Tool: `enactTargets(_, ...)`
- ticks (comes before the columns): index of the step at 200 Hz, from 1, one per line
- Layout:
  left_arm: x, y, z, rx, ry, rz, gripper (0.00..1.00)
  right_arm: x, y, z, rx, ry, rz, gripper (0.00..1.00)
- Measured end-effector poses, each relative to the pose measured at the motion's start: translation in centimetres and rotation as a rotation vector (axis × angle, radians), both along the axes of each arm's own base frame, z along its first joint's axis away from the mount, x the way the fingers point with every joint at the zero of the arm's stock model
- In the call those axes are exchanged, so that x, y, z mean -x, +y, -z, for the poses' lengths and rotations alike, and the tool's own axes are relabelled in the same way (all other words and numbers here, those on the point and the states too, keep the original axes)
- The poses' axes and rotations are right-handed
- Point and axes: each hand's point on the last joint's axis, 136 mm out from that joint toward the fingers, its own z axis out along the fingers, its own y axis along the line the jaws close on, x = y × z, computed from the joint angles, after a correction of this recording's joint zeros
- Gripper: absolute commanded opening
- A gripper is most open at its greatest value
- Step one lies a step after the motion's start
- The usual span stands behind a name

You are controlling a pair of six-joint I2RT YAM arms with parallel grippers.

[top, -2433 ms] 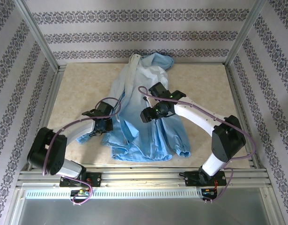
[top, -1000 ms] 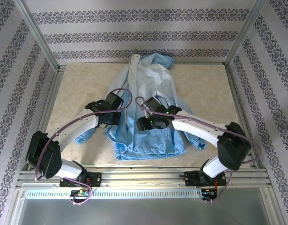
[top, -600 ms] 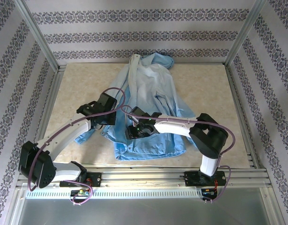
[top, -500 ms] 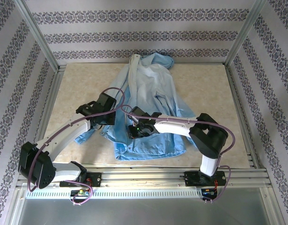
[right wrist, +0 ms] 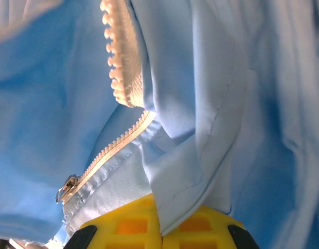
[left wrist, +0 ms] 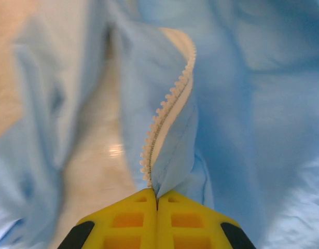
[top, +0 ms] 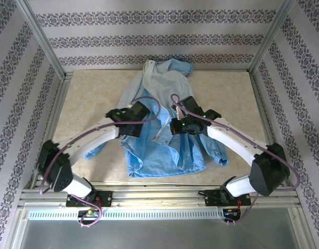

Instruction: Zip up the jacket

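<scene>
Right pincer clamping jacket, zipper slider beside

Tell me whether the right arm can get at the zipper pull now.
Probably not yet: the right gripper is shut on the jacket, though the zipper pull lies uncovered just beside it.

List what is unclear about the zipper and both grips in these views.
- Top external: on the jacket, the pinch points sit under the left gripper and right gripper. The slider is too small to find.
- Left wrist: the zipper strip vanishes between the shut jaws, and the surroundings are blurred.
- Right wrist: a fabric fold hides whether the slider joins both tooth rows.
</scene>
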Motion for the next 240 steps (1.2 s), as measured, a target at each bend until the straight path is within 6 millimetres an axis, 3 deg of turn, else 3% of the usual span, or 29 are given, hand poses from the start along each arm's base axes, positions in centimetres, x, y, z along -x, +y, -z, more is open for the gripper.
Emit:
enactTargets(7,0.2,-1.5,1.1,0.009,0.023,0.03,0.42,0.1,-0.3,-0.2,0.003,-0.003,-0.001,0.0)
enactTargets(16,0.5,-2.8,2.3,0.016,0.052,0.061,0.51,0.4,-0.5,-0.4,0.007,-0.005,-0.012,0.0)
enactTargets(29,0.9,-4.5,3.5,0.064,0.094,0.088,0.58,0.9,-0.8,-0.4,-0.002,0.003,-0.031,0.0)
enactTargets(46,0.7,-5.7,3.5,0.122,0.1,0.101,0.64,1.5,-1.1,-0.7,-0.015,0.009,-0.048,0.0)
enactTargets(66,0.5,-6.3,1.8,0.209,0.068,0.116,0.66,1.8,-0.9,-1.3,-0.038,0.001,-0.072,0.0)
enactTargets(109,1.2,-4.4,-4.0,0.516,-0.074,0.118,0.66,2.2,-0.3,-1.8,-0.08,0.008,-0.103,0.0)
enactTargets(128,2.4,-5.3,-5.4,0.666,-0.089,0.163,0.65,2.3,-0.1,-1.9,-0.095,0.006,-0.111,0.0)
enactTargets(149,3.3,-7.4,-5.0,0.779,-0.017,0.213,0.65,2.2,0.2,-2.1,-0.109,-0.002,-0.117,0.0)
enactTargets(188,4.1,-10.2,-1.1,0.886,0.177,0.2,0.66,2.2,0.5,-2.1,-0.127,-0.004,-0.127,0.0)
enactTargets(205,4.3,-11.0,-0.2,0.928,0.227,0.189,0.56,2.4,0.5,-1.7,-0.128,0.003,-0.129,0.0)
enactTargets(225,4.3,-11.7,-0.4,0.974,0.246,0.196,0.18,2.6,0.5,-1.3,-0.128,0.012,-0.131,0.0)
enactTargets(240,4.3,-12.1,-0.9,1.003,0.246,0.209,0.0,2.6,0.5,-1.3,-0.132,0.011,-0.133,0.0)
